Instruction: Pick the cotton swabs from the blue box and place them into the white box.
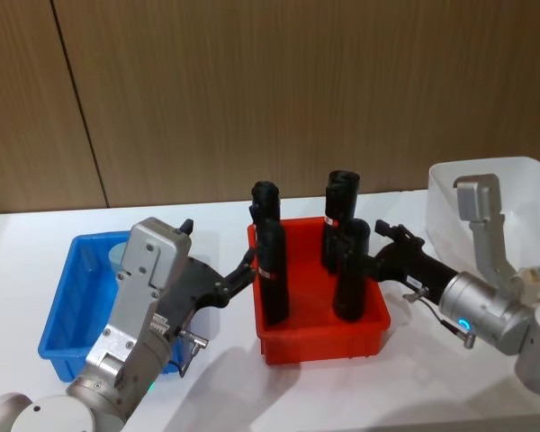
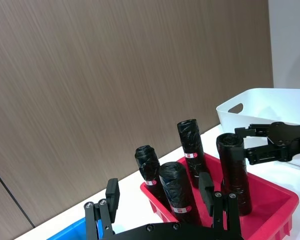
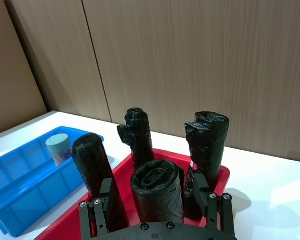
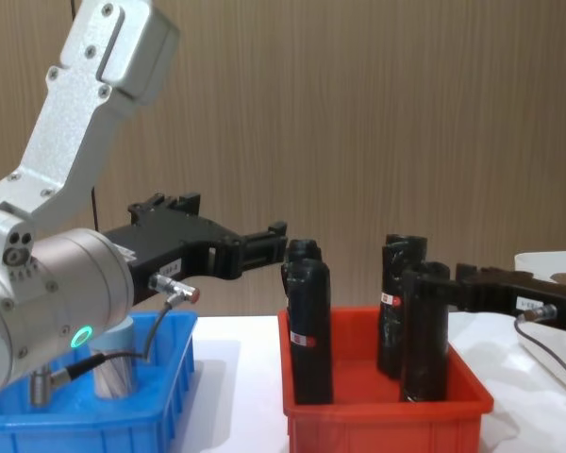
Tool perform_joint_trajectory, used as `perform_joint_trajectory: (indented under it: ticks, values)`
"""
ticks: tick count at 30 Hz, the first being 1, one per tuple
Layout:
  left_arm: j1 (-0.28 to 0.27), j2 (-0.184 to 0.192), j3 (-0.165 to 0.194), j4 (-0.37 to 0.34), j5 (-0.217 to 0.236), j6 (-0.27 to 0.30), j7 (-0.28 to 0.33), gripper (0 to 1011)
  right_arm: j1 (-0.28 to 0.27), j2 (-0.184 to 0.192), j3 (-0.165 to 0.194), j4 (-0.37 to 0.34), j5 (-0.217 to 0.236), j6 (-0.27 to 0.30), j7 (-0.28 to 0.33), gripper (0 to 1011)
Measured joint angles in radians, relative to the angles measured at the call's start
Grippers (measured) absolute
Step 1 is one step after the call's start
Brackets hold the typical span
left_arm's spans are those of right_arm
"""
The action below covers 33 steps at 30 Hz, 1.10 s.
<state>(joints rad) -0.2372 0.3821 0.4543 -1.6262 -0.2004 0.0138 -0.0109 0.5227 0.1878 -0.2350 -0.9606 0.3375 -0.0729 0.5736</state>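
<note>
The left gripper (image 1: 243, 267) is hovering with jaws open between the blue box (image 1: 61, 315) and the red bin (image 1: 319, 337), empty. The cotton swabs (image 3: 59, 149) tub is sitting back in the blue box, half-hidden behind that arm. The right gripper (image 1: 384, 239), jaws open too, is around the front right black roll in the red bin.

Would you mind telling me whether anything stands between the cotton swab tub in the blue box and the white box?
Yes: the red bin with four upright black rolls sits between the blue box, holding the cotton swabs, and the white box.
</note>
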Motion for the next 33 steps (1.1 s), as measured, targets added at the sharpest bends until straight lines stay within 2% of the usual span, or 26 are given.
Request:
perform_joint_trajectory:
  ticks: [22, 33]
  values:
    - [0.0, 0.0, 0.0, 0.0, 0.0, 0.0, 0.0, 1004, 0.09, -0.03, -0.014, 0.156, -0.015, -0.035, 0.024, 994]
    - [0.0, 0.0, 0.0, 0.0, 0.0, 0.0, 0.0, 1004, 0.138, -0.046, -0.025, 0.24, -0.036, -0.055, 0.035, 689]
